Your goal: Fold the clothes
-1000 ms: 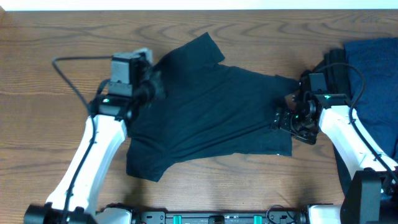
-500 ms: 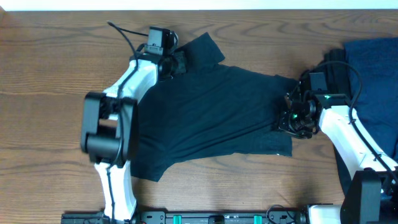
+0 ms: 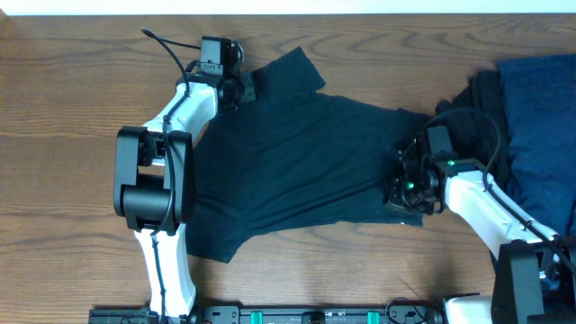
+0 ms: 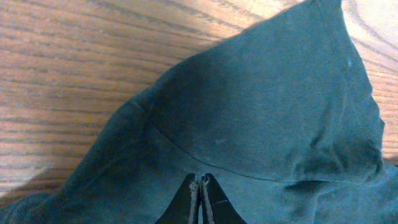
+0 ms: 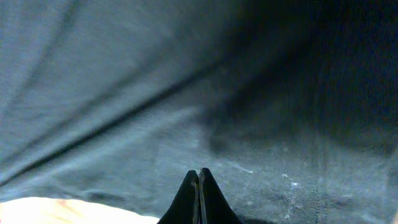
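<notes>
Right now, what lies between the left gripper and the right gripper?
Overhead view: only the black short-sleeved fabric T-shirt, spread on the brown wooden table, runs from left gripper to right gripper.

Wood-grain table, 1 black T-shirt flat at center, navy fabric pile at right edge.

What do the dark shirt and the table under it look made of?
The shirt looks like a soft matte knit, likely cotton jersey: it lies in limp wrinkles, with a stitched seam at the sleeve. The table shows brown wood grain with a slight sheen; solid wood or laminate, I cannot tell.
</notes>
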You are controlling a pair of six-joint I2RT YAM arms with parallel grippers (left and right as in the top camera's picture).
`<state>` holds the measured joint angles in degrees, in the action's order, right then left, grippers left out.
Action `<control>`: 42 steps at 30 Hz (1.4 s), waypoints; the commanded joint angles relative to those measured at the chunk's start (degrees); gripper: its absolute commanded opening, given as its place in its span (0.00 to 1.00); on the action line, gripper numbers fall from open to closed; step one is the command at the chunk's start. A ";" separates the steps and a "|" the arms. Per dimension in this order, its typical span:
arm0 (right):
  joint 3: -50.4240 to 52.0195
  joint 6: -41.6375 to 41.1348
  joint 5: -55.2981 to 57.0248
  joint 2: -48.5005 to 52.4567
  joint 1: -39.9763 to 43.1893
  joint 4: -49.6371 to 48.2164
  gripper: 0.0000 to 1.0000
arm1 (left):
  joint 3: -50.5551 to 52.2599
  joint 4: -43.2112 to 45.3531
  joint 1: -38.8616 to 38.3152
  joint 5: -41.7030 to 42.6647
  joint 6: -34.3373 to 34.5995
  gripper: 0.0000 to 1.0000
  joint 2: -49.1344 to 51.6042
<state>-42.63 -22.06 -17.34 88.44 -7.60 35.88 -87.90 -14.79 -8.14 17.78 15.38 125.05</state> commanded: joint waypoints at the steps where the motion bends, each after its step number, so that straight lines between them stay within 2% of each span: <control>1: 2.23 -2.14 1.57 -0.02 -0.35 -1.01 0.01 | -1.22 0.46 -0.17 -1.36 -2.10 0.06 -0.31; 8: 5.27 -2.49 2.14 -0.02 -0.35 -2.97 0.01 | -1.11 0.35 -0.17 -8.04 -2.60 0.06 -0.31; 22: 5.68 -2.75 2.60 -0.02 -0.35 -2.25 0.01 | -1.05 3.80 -0.11 -8.87 -2.93 0.06 6.29; 27: 5.68 -2.78 3.72 -0.02 -0.35 -1.81 0.01 | -1.05 3.80 0.20 -16.55 -2.91 0.06 7.02; 31: 5.68 -2.80 4.07 -0.02 -0.35 -1.29 0.01 | -1.05 4.50 1.73 -20.68 -2.93 0.06 7.04; 42: 5.90 -4.72 6.82 -0.04 -0.35 -0.33 0.01 | -1.05 7.02 8.41 -20.59 -2.91 0.06 7.04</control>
<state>-38.52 -25.41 -15.59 87.66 -7.60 34.63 -88.86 -7.40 -1.41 -0.45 13.23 129.80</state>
